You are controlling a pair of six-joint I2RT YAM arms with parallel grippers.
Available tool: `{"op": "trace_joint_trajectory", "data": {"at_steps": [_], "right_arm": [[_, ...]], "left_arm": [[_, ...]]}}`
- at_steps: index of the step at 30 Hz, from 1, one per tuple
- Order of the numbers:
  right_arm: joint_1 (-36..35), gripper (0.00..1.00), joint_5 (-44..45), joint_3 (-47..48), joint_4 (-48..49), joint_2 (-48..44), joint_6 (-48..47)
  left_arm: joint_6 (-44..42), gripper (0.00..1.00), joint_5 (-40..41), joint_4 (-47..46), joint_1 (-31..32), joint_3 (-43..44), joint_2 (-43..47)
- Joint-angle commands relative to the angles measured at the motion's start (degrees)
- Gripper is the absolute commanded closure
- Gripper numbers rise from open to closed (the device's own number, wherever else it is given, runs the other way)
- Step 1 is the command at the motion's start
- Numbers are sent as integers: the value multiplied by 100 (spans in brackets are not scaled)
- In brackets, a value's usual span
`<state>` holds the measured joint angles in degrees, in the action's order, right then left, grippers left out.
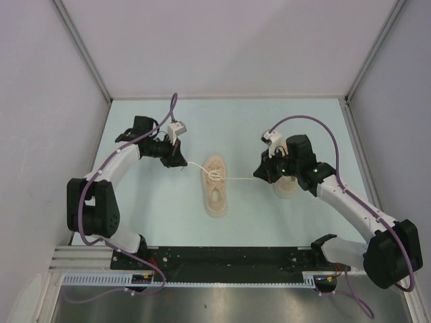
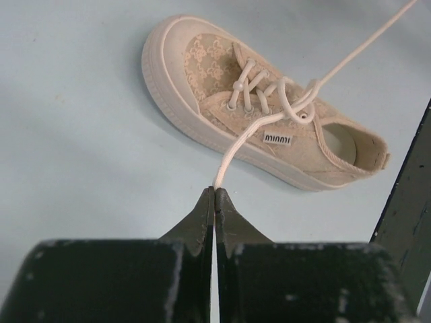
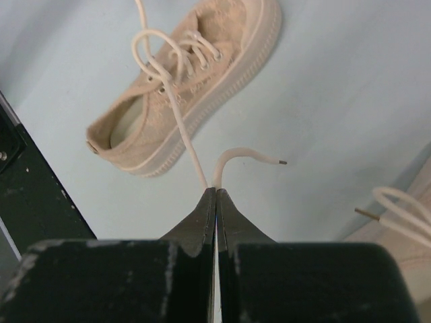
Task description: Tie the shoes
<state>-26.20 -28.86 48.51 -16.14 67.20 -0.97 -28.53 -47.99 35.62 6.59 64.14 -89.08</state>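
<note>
One tan sneaker [image 1: 215, 185] lies in the middle of the table, toe to the far side. It also shows in the left wrist view [image 2: 262, 108] and the right wrist view [image 3: 188, 81]. Its off-white laces cross in a loose knot [image 1: 214, 175] over the tongue. My left gripper [image 1: 179, 160] is shut on the left lace end [image 2: 232, 151], drawn out to the left. My right gripper [image 1: 260, 176] is shut on the right lace end [image 3: 182, 128], its tip [image 3: 259, 156] curling out past the jaws. The second sneaker [image 1: 288, 183] lies mostly hidden under my right arm.
Grey walls enclose the pale blue table [image 1: 155, 208] on the left, far and right sides. The black base rail [image 1: 229, 259] runs along the near edge. The second shoe's lace end [image 3: 397, 208] shows at the right edge of the right wrist view.
</note>
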Motion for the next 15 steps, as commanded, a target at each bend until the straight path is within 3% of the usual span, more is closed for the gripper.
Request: {"op": "trace_joint_trajectory", "data": {"at_steps": [1, 15], "right_arm": [[167, 100, 100, -342, 14, -286, 71], [493, 100, 170, -949, 15, -567, 194]], "left_arm": [[-381, 100, 245, 375, -219, -138, 426], [-435, 100, 676, 254, -1397, -305, 1410]]}}
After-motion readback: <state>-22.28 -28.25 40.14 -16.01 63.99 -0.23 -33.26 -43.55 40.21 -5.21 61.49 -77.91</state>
